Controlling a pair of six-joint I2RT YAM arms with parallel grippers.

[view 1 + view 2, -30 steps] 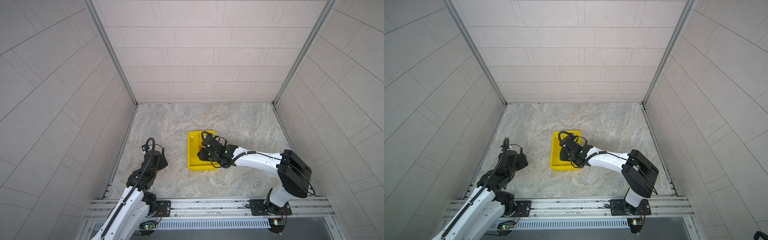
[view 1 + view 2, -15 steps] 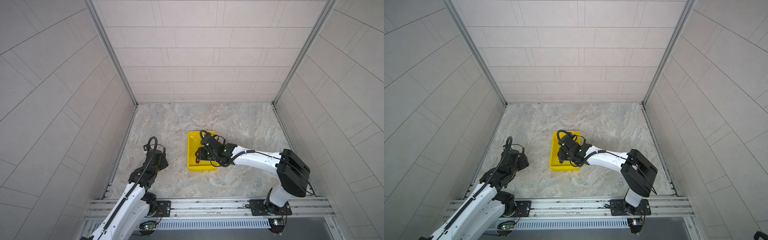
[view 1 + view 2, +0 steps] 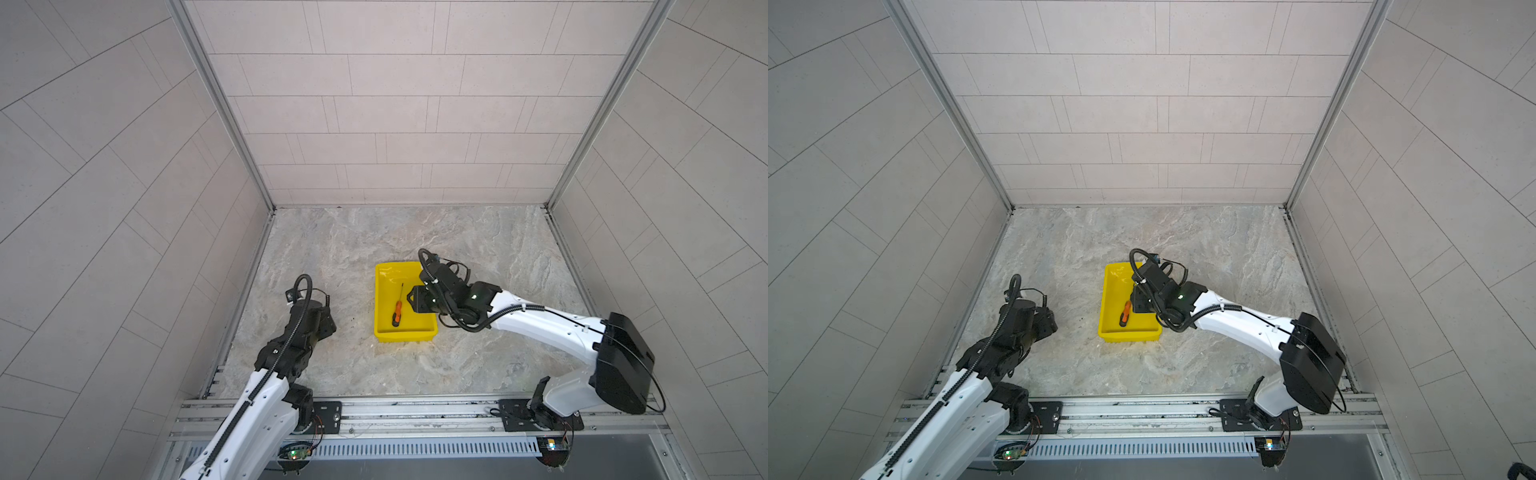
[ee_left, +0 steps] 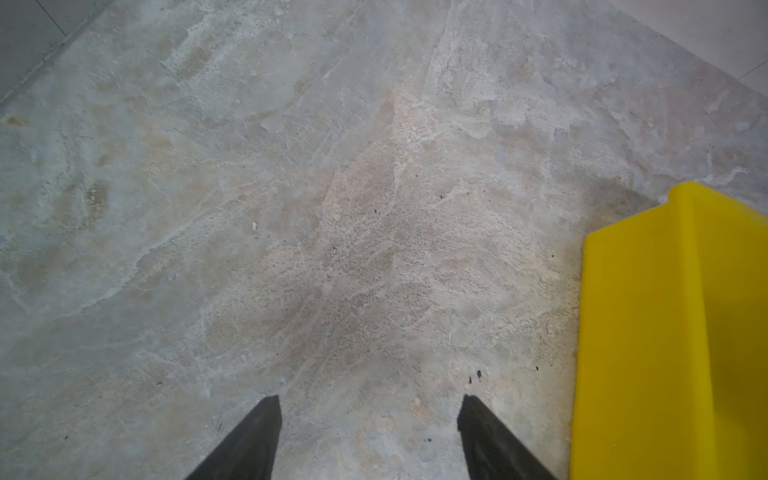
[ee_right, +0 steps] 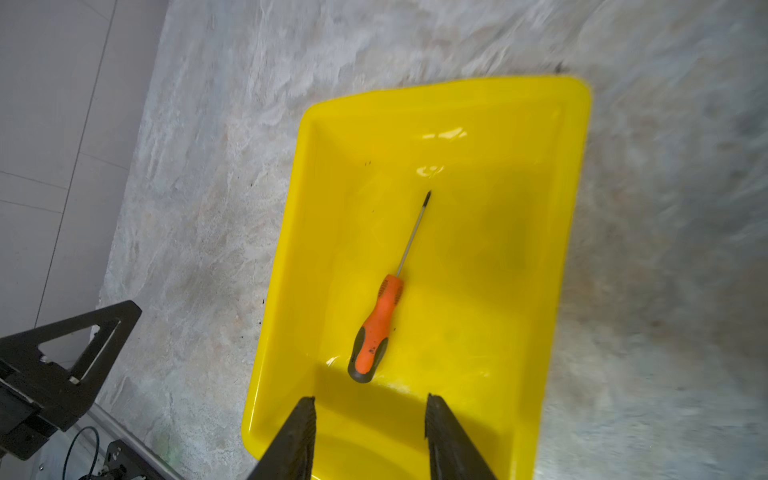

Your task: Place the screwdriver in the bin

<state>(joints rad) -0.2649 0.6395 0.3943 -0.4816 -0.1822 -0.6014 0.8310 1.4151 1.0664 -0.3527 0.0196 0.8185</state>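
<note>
Pale tiled walls (image 3: 374, 104) are enclosing a veined stone tabletop (image 3: 353, 241), and both arms are reaching in from the near rail. The bin (image 3: 405, 334) is sitting near the middle of the tabletop, seen in both top views, with the right arm leaning over its right side. The left gripper (image 4: 370, 401) is hovering over bare stone just beside the bin's outer wall, its jaws standing apart and empty. The right gripper (image 5: 370, 399) is hanging above the bin's near end, its fingers (image 5: 305, 415) spread and gripping nothing. The screwdriver (image 5: 376, 328) is lying flat on the bin floor, clear of the walls, black butt end toward the gripper and thin shaft pointing away, so the task is looking done. It is probably light and rigid, and liable to roll or skid on the glossy plastic. If a regrasp is needed, the ribbed orange handle is offering the surest hold, across its width.
</note>
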